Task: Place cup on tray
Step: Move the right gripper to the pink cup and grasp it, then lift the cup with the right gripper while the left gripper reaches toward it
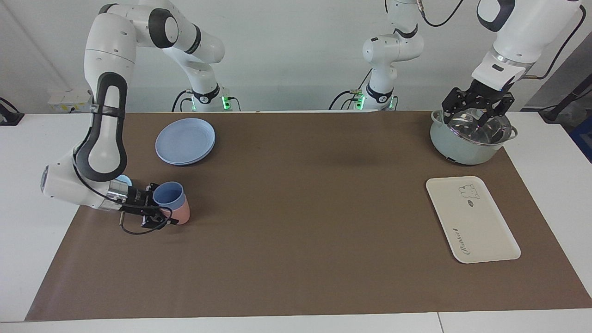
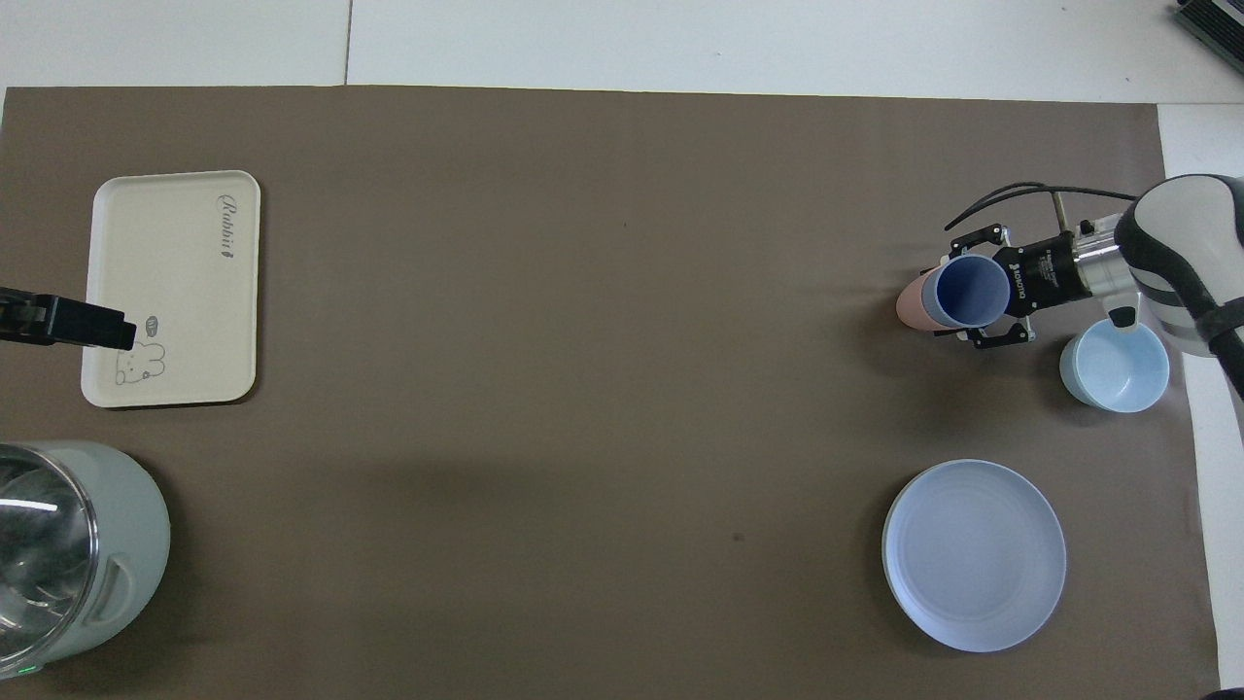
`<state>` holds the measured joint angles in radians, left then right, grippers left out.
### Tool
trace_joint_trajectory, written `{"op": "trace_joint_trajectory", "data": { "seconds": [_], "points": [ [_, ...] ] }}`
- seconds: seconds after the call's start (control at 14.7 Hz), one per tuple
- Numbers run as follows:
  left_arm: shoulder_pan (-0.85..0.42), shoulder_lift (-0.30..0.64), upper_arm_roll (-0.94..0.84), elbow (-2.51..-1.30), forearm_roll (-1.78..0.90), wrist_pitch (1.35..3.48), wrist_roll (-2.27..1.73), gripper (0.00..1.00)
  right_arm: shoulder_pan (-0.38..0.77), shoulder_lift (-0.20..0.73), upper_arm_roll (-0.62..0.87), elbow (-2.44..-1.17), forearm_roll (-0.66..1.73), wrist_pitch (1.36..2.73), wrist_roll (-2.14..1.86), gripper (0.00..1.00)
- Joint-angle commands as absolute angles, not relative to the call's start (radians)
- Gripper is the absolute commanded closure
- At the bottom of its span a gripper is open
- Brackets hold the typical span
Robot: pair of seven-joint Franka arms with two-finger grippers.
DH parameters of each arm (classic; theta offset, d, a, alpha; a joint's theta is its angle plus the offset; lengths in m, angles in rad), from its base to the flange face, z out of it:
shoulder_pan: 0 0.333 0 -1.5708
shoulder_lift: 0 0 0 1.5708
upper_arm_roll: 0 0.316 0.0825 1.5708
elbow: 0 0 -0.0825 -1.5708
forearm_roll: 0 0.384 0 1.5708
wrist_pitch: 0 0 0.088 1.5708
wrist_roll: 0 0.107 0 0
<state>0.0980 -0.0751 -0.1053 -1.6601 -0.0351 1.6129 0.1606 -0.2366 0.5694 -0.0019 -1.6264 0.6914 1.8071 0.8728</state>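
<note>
Right claw point(image 1: 155, 209) closing on blue cup point(image 1: 169, 194) upright, mouth up, beside pink tumbler point(image 1: 181, 213); tray point(image 1: 471, 218) well apart. Left claw point(image 1: 476, 107) over tray, grip unclear.

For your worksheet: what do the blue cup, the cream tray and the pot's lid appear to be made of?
Cup: likely matte plastic, with flat even colour. Tray: probably plastic or melamine, smooth with a printed drawing. Lid: seemingly glass, see-through with reflections.

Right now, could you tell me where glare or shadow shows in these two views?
Facing view: bright reflections on the pot's glass lid, behind the left gripper. Overhead view: the same lid glints, and a soft shadow lies beside the tray.
</note>
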Motion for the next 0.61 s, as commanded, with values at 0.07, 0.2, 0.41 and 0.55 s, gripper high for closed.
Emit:
{"op": "trace_joint_trajectory", "data": {
  "seconds": [0.07,0.2,0.41,0.55],
  "points": [
    [0.104,-0.014,-0.104,-1.56,-0.017,1.569,0.137,0.0,-0.209,0.526,0.002,-1.672,0.768,1.81,0.847,1.0],
    [0.1,-0.023,-0.106,-1.583,-0.017,1.574,0.124,0.0,-0.184,0.499,0.002,-1.672,0.775,1.812,0.865,1.0],
    [0.1,-0.031,-0.107,-1.598,-0.018,1.569,0.132,0.0,-0.093,0.433,0.0,-1.681,0.775,1.815,0.99,1.0],
    [0.091,-0.054,-0.107,-1.635,-0.018,1.562,0.133,0.0,0.012,0.385,-0.002,-1.681,0.766,1.816,1.089,1.0]
  ]
}}
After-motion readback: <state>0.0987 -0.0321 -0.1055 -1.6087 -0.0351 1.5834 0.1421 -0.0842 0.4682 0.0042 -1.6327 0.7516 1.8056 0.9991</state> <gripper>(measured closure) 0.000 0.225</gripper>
